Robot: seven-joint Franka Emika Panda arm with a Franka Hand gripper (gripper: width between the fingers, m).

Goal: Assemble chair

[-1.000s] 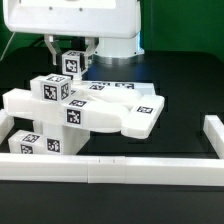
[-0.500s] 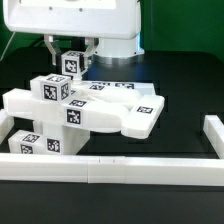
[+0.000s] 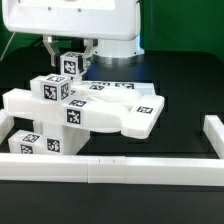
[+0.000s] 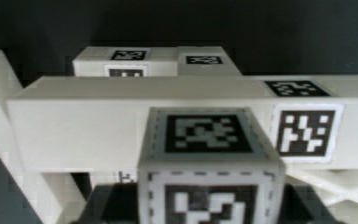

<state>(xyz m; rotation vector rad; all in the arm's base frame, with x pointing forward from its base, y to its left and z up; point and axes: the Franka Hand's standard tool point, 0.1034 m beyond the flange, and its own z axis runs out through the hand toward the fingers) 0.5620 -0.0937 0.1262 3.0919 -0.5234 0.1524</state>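
- gripper [image 3: 71, 62] is clamping a tagged chair part [image 3: 72, 62], jaws closed on its sides.
- held part is hanging upright between the jaws, long axis vertical.
- chair assembly [image 3: 85, 108] is sitting directly beneath the jaws, near the rail [image 3: 110, 167].

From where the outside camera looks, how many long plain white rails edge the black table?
3: the front rail along the near edge, the right rail at the exterior view's right, the left rail at its left. A rear one may be hidden.

Black table [image 3: 185, 95], white chair parts [image 3: 95, 110] resting on it, border rails [image 3: 130, 172] (long, plain) edging it
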